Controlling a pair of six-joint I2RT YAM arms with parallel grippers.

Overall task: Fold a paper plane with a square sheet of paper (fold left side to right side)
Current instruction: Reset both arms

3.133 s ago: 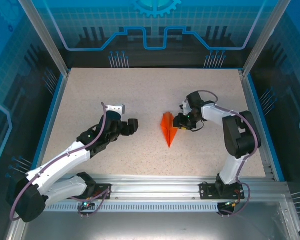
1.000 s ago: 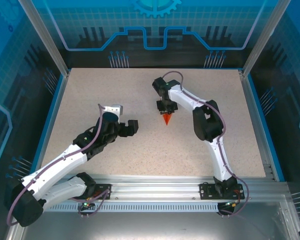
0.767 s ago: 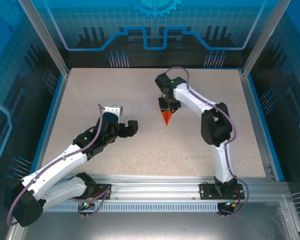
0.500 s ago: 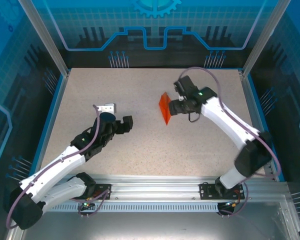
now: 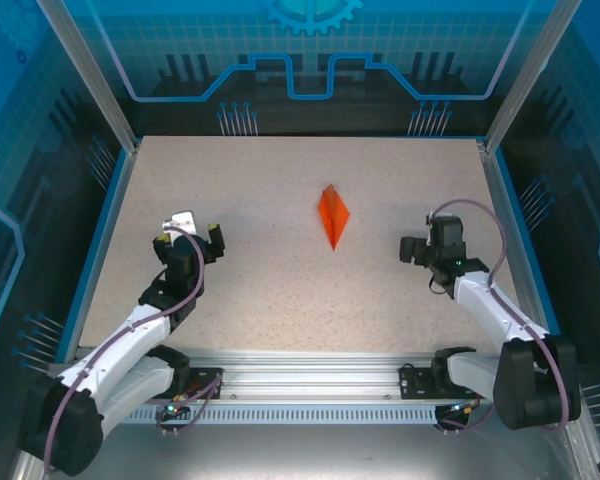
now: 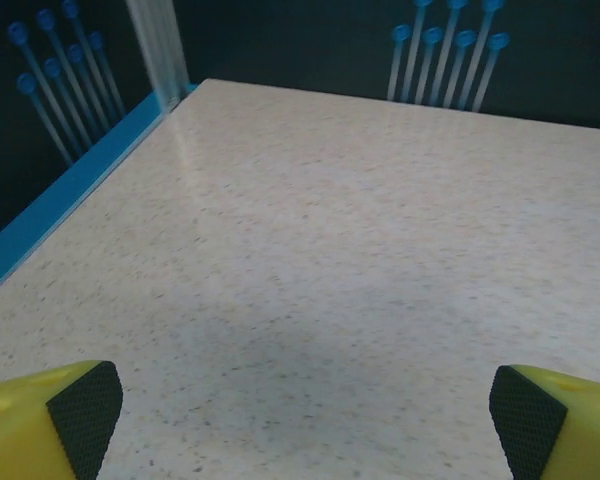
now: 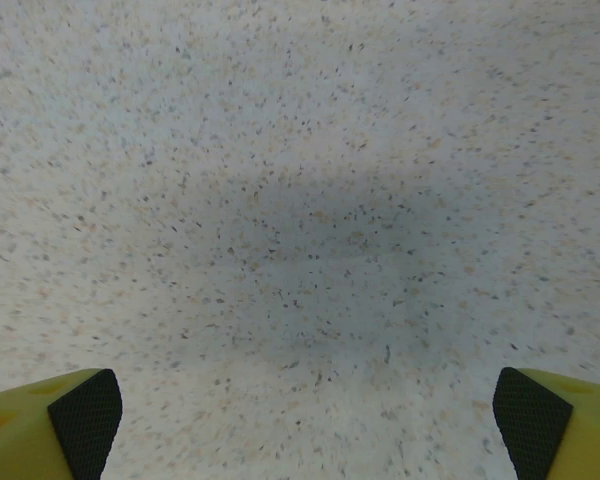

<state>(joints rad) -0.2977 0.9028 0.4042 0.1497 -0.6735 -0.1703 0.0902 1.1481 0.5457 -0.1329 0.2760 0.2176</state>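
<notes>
The square sheet of paper lies folded into a narrow orange kite shape, the paper plane [image 5: 333, 216]. It rests flat on the table's middle, its point towards the near edge, with nothing touching it. My left gripper [image 5: 187, 235] is far to its left and stands open over bare table [image 6: 310, 260]; its yellow fingers [image 6: 50, 415] are wide apart with nothing between them. My right gripper [image 5: 418, 250] is off to the plane's right and nearer, also open over bare table [image 7: 310, 250], with black pads [image 7: 85, 415] spread and nothing held.
The speckled table [image 5: 280, 170] is bounded by a blue rim [image 5: 105, 240] and clear enclosure walls with metal posts [image 5: 85, 70]. The left wrist view shows the far left corner post [image 6: 158, 50]. A metal rail [image 5: 310, 375] carrying both arm bases runs along the near edge.
My right gripper opened, let go of the paper plane and drew back to the right and nearer. The plane now lies flat. My left arm pulled back to the left.
</notes>
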